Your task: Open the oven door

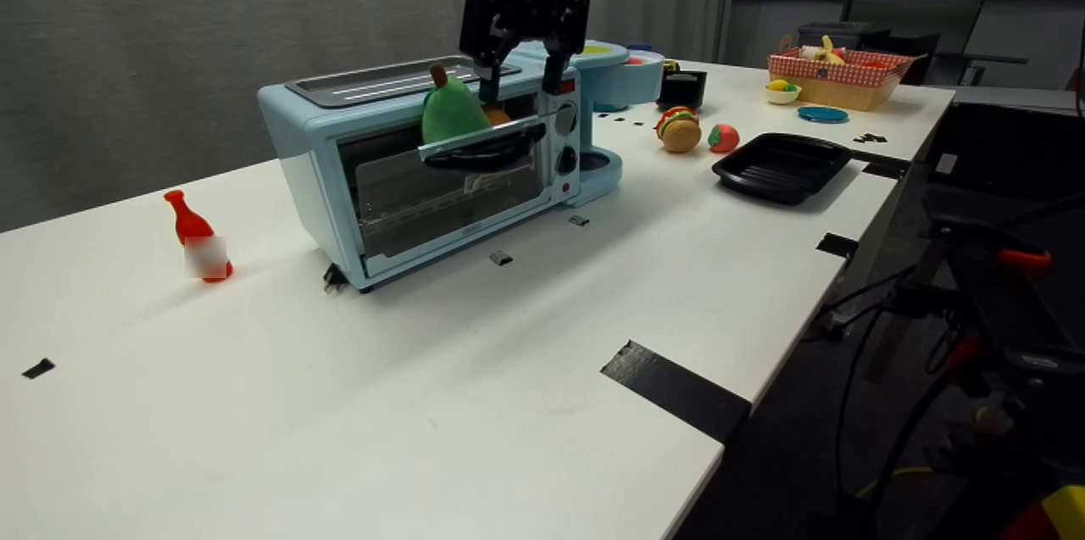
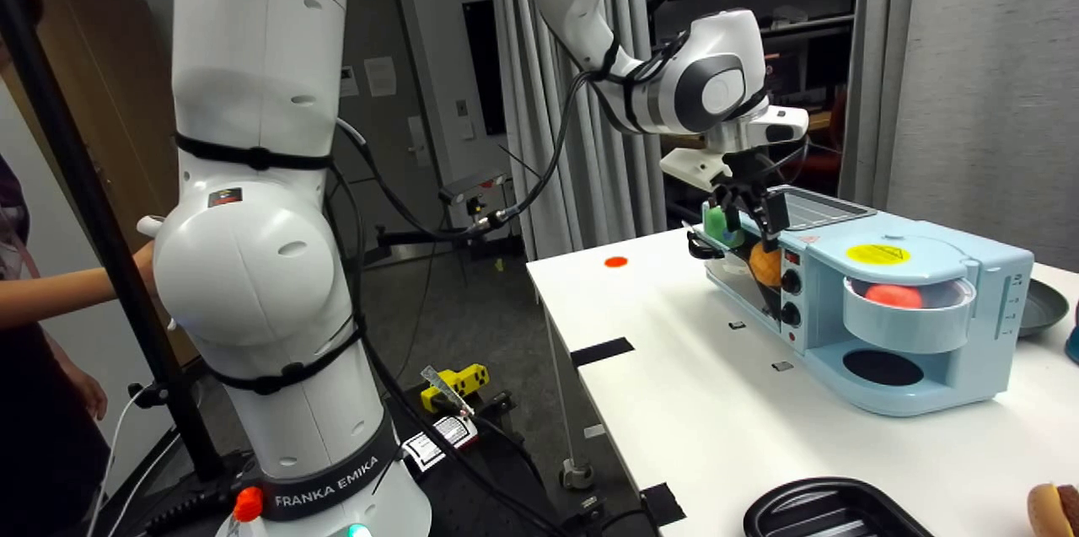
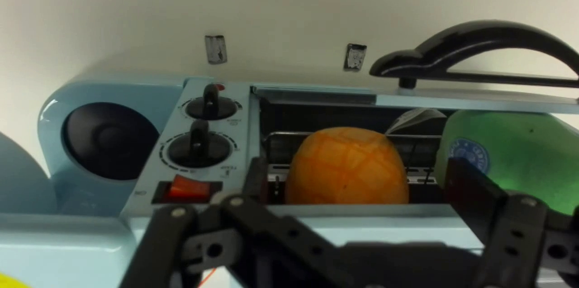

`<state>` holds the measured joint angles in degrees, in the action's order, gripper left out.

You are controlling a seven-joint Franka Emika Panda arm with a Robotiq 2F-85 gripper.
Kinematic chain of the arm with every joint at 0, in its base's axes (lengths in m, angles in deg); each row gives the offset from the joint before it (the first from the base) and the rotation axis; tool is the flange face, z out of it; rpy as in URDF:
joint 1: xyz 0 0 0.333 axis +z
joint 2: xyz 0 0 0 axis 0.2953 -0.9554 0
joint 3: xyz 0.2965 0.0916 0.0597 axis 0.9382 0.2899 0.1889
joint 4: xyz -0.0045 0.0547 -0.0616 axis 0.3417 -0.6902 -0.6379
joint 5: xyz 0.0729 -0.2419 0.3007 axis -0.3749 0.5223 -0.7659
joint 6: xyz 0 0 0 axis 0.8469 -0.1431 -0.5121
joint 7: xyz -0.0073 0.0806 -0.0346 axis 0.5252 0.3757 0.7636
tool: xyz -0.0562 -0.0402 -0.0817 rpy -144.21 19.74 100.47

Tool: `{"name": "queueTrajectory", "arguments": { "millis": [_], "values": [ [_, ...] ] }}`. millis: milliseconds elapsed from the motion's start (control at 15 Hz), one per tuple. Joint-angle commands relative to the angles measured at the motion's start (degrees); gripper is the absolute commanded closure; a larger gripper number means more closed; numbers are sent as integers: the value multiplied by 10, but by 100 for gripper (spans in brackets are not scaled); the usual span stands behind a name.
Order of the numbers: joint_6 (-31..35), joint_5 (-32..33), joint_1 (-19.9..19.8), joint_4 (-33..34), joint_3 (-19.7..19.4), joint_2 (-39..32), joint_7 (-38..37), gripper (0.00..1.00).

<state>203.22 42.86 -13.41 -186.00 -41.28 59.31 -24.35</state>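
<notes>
On the white table [image 1: 509, 353], we find the light-blue toaster oven [image 1: 297, 158] with its oven door [image 1: 458, 201] partway open, tilted outward at the top, the black handle [image 3: 493, 32] on its outer side. Over the opening between the door and the oven's body, we see the gripper [image 1: 521, 85] pointing down, its two fingers [image 3: 470, 193] spread well apart. The door's upper edge and handle lie near the fingers, farther out from the oven's body than they are; in the wrist view the handle stands clear of both. We cannot tell whether the fingers reach below the door's edge. An orange toy fruit [image 3: 346, 166] with crisscross lines sits in the opening, between the fingers in the wrist view, with a gap showing on either side. Next to it, a green toy pear [image 1: 453, 112], seen stem up in an exterior view, sits behind the door's upper edge; we cannot make out whether a finger touches it. Beside the opening are two black knobs [image 3: 211, 109] and a red switch [image 3: 187, 188]. Off the oven's other end, we see a red bottle [image 1: 193, 225].
</notes>
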Motion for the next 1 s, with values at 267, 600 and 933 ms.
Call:
{"name": "queueTrajectory", "arguments": {
  "millis": [267,600,933],
  "values": [
    [-26,-5,8,39,-2,-44,-3,0],
    [-34,-4,15,62,0,-67,-3,0],
    [-46,-6,24,83,2,-91,-5,0]
  ]
}}
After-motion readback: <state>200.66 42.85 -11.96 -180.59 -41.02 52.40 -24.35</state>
